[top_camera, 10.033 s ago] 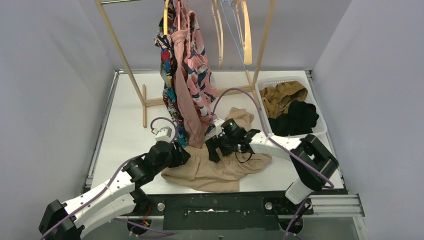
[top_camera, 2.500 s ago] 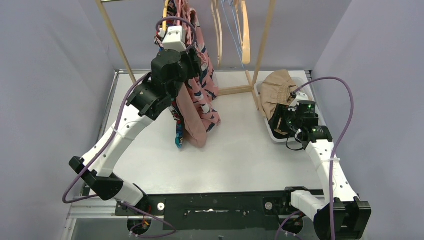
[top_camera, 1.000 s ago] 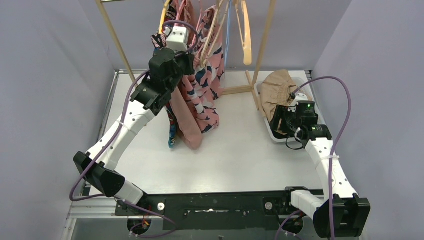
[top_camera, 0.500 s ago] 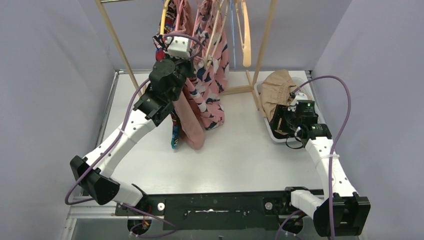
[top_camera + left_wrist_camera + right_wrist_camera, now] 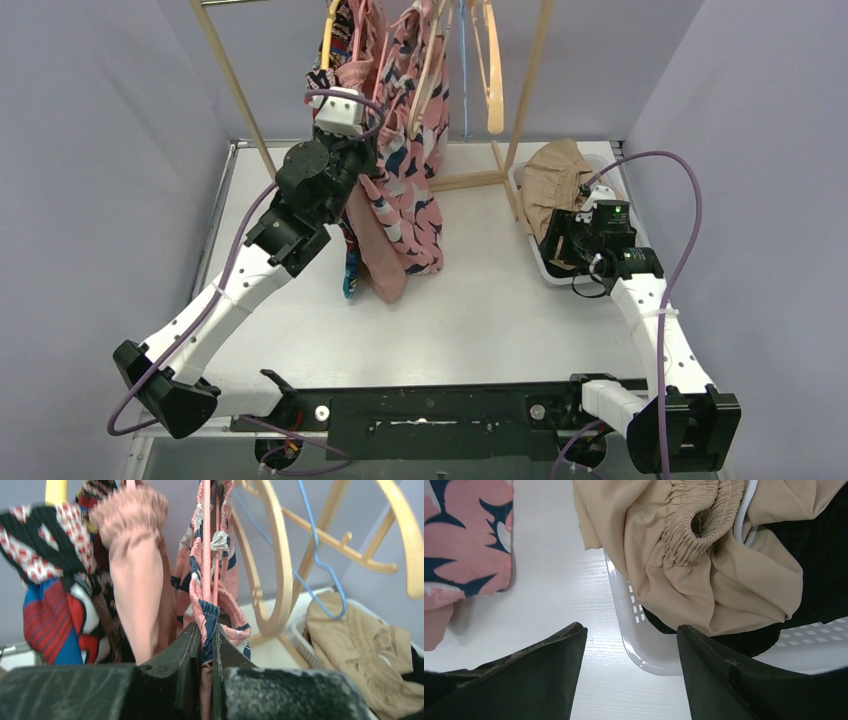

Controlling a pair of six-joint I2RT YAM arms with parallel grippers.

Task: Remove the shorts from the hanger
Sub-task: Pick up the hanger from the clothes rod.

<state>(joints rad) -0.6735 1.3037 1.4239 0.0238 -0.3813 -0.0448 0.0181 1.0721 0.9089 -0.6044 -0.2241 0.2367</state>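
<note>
Your left hand [image 5: 206,630] pinches the pink floral shorts [image 5: 410,170], gathered waistband on a hanger [image 5: 206,530], upper centre. Your right hand [image 5: 630,629] is spread over the basket [image 5: 639,652] holding crumpled beige shorts [image 5: 674,570].

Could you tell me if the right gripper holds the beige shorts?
No, the right gripper is open and empty above the basket rim.

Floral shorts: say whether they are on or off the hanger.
On: the floral shorts hang over the pink hanger, left gripper shut on their waistband.
</note>
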